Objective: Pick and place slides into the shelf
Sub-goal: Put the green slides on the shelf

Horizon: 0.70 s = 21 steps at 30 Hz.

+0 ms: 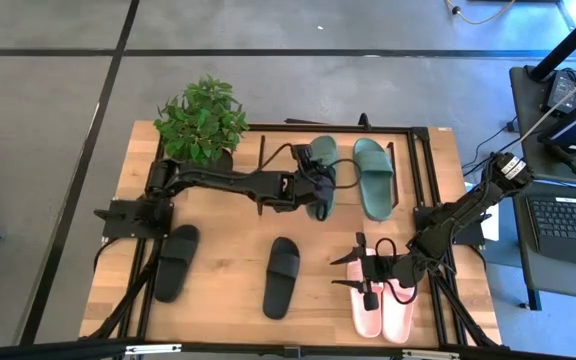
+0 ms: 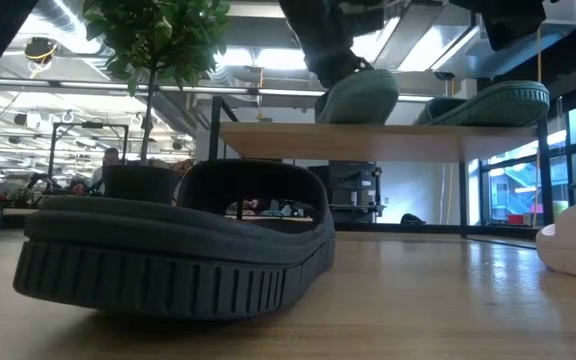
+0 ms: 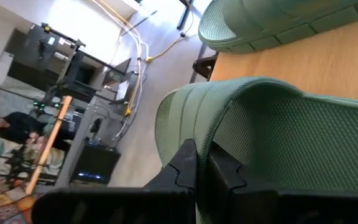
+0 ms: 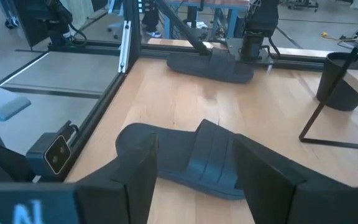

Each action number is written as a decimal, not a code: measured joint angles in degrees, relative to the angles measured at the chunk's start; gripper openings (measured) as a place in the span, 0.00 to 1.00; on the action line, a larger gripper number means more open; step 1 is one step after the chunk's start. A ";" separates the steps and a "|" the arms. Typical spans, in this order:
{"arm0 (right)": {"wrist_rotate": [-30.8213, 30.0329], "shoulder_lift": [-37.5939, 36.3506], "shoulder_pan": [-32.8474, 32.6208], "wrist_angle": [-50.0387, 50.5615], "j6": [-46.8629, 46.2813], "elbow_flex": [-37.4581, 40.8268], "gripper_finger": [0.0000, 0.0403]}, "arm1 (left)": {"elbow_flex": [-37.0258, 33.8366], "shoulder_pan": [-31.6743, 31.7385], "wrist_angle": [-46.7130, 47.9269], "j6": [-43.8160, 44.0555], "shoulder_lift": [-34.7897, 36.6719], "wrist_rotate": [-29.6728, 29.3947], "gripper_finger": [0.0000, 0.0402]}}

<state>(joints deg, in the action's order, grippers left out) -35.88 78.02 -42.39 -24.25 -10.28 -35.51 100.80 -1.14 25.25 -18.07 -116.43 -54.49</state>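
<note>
Left pincer (image 1: 320, 195): mine, reaching over the shelf (image 1: 405, 131) and clamped on the strap of one dark green slide (image 1: 321, 172); my wrist view shows the fingers (image 3: 188, 167) pressed against its ribbed strap.
Held green slide: lying on the shelf's top board, toe end pointing away from me.
Second green slide (image 1: 372, 177): just beside the first on the same board (lying flat, sole down).
Right pincer (image 1: 367, 272): mine too, hanging above the pink pair (image 1: 383, 296) at the near right of the surface (image 1: 223, 240), fingers apart around nothing.
Pink pair: two slides touching side by side on the surface, in front of the shelf.
Black slide, middle (image 1: 281, 276): flat on the surface, well apart from the pink pair; it fills the low view (image 2: 168, 245).
Black slide, left (image 1: 176, 262): near the base of my left arm, apart from its mate.
Plant (image 1: 202, 120): in a dark pot at the far left corner of the surface, beside the shelf.
</note>
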 joint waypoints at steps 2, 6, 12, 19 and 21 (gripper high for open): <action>-0.01 0.00 0.00 0.00 -0.03 0.00 0.51 | 0.04 -0.07 -0.39 -0.28 -0.48 -0.29 0.01; 0.01 0.00 0.00 0.07 -0.09 0.00 0.51 | 0.04 0.07 -0.21 -0.26 -0.45 -0.11 0.02; 0.01 0.00 0.00 0.11 -0.12 0.00 0.51 | 0.04 0.10 -0.90 -0.34 -0.52 -0.03 0.13; 0.01 0.00 -0.01 0.17 -0.13 0.00 0.51 | 0.04 0.02 -0.89 -0.54 -0.52 0.14 0.20; 0.01 0.00 0.00 0.19 -0.13 0.00 0.51 | 0.04 0.02 -0.89 -0.55 -0.52 -0.33 0.22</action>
<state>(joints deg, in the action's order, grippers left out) -35.88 78.02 -42.39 -24.06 -10.41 -35.51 100.84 -1.13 24.36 -18.62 -116.95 -54.82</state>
